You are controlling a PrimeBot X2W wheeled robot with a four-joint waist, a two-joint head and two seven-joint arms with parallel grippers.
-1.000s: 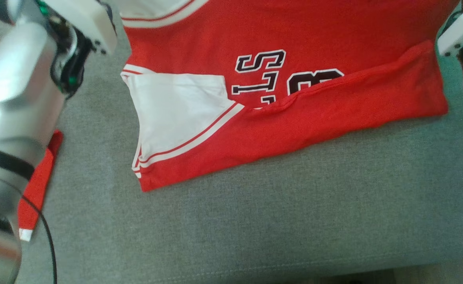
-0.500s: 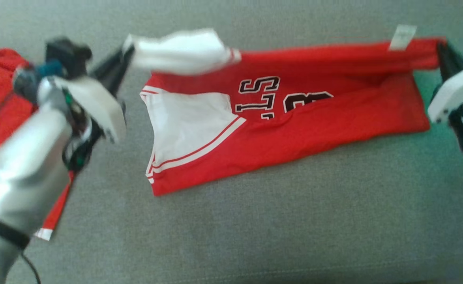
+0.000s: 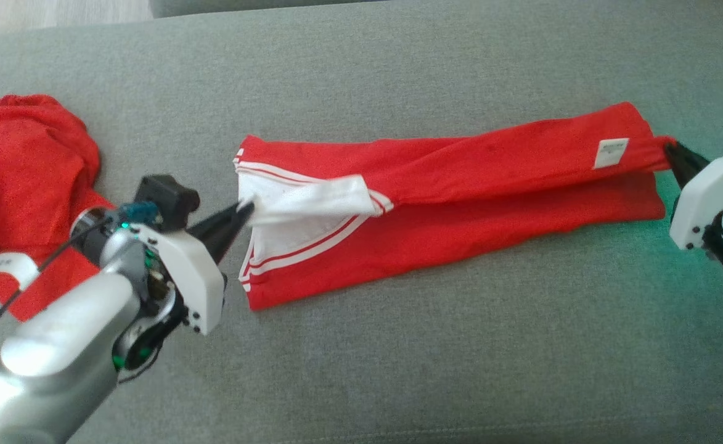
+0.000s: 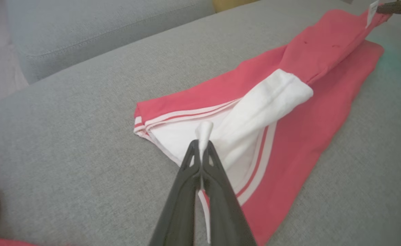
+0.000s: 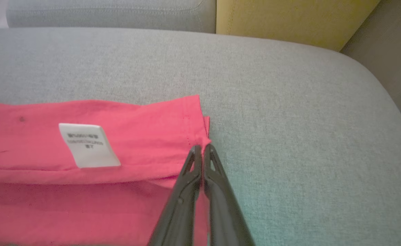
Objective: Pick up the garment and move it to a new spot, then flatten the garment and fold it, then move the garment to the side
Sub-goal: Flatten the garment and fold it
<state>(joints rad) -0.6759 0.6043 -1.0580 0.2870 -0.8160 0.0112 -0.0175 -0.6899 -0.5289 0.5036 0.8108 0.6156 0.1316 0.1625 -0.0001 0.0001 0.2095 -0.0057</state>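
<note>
**Both grippers pinch the garment partway through a fold**

The red garment (image 3: 460, 203) lies as a long band across the middle of the grey cushion (image 3: 398, 357), with an upper layer drawn over the lower one. The left gripper (image 3: 247, 208) is closed on the white sleeve tip at the left end, and the right gripper (image 3: 668, 147) on the red hem corner at the right. Moving and flattening look done. The release, further folds and the shift aside seem left.

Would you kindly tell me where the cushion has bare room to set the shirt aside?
Bare grey cushion runs along the near edge in front of the shirt, and along the far edge behind it. The left end is crowded: a second red garment lies beside the left gripper.
</note>
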